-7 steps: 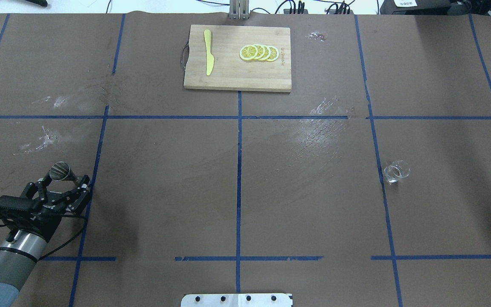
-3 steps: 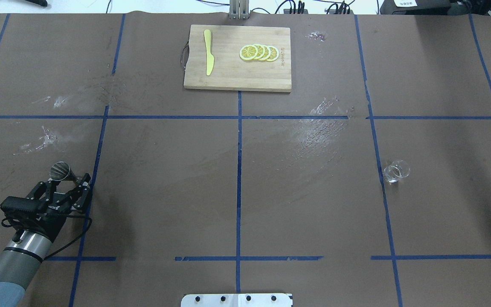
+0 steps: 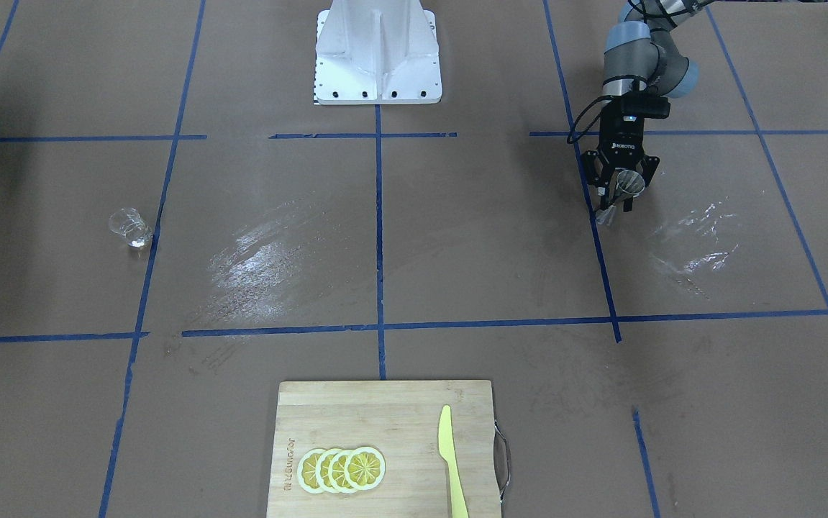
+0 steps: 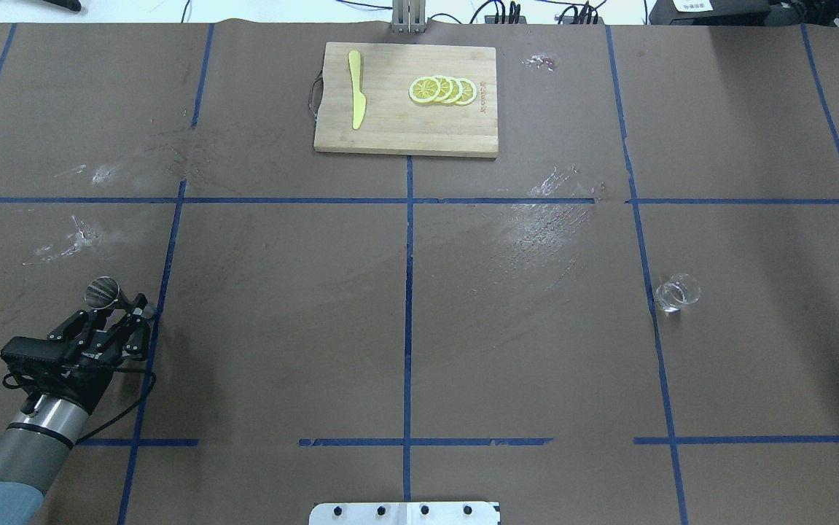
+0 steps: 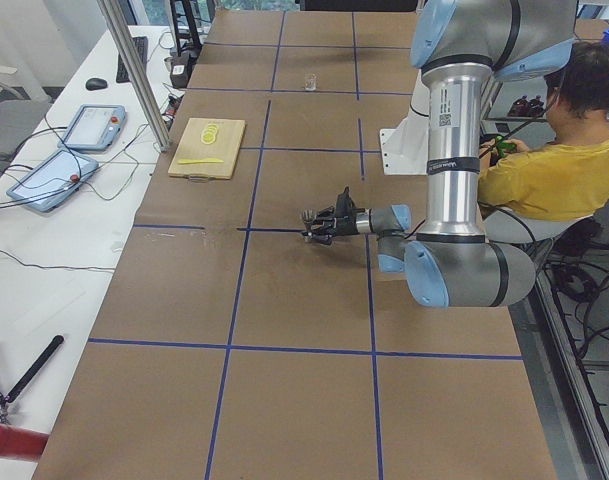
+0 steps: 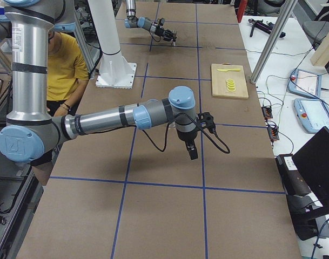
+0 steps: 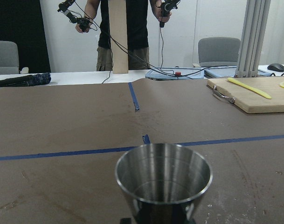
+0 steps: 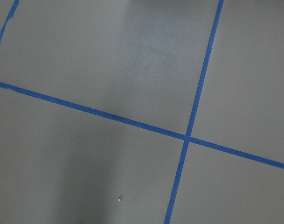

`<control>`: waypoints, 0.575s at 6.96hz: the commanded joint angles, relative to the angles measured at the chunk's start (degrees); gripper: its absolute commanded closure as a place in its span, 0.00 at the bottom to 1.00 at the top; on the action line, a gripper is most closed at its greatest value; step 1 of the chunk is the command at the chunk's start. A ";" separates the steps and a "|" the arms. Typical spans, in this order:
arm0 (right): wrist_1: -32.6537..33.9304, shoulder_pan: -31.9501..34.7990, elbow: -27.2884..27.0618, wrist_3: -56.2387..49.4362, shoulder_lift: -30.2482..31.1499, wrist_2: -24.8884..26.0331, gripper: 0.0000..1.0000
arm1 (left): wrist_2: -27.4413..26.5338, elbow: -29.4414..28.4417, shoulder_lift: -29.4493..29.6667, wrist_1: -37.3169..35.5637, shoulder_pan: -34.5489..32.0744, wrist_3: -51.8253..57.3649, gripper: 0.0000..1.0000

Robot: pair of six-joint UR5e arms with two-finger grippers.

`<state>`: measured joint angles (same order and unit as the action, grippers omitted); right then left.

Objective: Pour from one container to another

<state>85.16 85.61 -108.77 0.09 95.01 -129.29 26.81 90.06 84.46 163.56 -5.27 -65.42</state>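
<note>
The silver metal jigger (image 4: 102, 292) stands upright at the table's near left, and my left gripper (image 4: 125, 309) is closing on the jigger's narrow waist. From across the table the jigger (image 3: 627, 184) sits between the black fingers of the left gripper (image 3: 619, 196). Its open top cup (image 7: 163, 178) fills the bottom of the left wrist view. The small clear glass (image 4: 677, 292) stands alone far to the right, also seen as the glass (image 3: 129, 226) from the front. My right gripper (image 6: 192, 151) hangs over bare table in the right side view only; whether it is open or shut I cannot tell.
A wooden cutting board (image 4: 397, 135) at the far centre carries lemon slices (image 4: 442, 90) and a yellow knife (image 4: 356, 89). The robot base (image 3: 378, 50) is at the near centre. Whitish smears (image 4: 543, 226) mark the brown mat. A person in yellow (image 5: 559, 170) sits behind the robot.
The left gripper's fingers, spread wide around the jigger a second ago, are closing in on its waist. The glass has not moved.
</note>
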 commanded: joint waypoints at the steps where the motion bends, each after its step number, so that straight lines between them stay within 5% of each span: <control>1: 0.01 0.00 -0.03 0.00 0.00 0.00 0.00 | 0.00 -0.15 0.01 0.00 0.17 -0.84 0.57; 3: 0.01 0.00 -0.03 0.00 0.00 0.09 0.00 | 0.00 -0.06 -0.17 0.52 0.26 -1.81 1.00; 4: 0.01 0.00 -0.03 0.00 0.00 0.09 0.00 | 0.00 0.12 -0.26 2.88 0.26 -1.73 1.00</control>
<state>85.17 85.60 -108.81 0.09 95.01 -129.23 26.82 90.01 84.33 164.47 -5.02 -67.09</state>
